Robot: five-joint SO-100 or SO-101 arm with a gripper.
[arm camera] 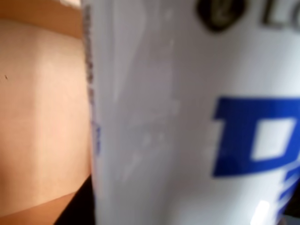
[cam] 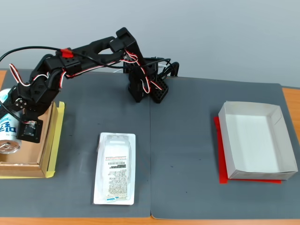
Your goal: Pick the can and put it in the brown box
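Observation:
In the fixed view my gripper (cam: pixel 18 123) is at the far left, shut on the can (cam: pixel 7 129). The can is white with blue lettering. It is tilted, with its silver top (cam: pixel 9 146) pointing down toward the camera, inside the outline of the brown box (cam: pixel 23 169). I cannot tell whether the can touches the box floor. In the wrist view the can (arm camera: pixel 187 117) fills most of the frame, very close and blurred, with the tan cardboard of the brown box (arm camera: pixel 42 117) behind it at the left. My fingers are not clearly visible there.
A flat white blister pack (cam: pixel 115 168) with a barcode label lies on the dark grey mat (cam: pixel 178 154) in the middle. A white paper box (cam: pixel 258 140) sits on a red sheet at the right. The arm's base (cam: pixel 143 86) stands at the back. Yellow tape (cam: pixel 59 136) borders the brown box.

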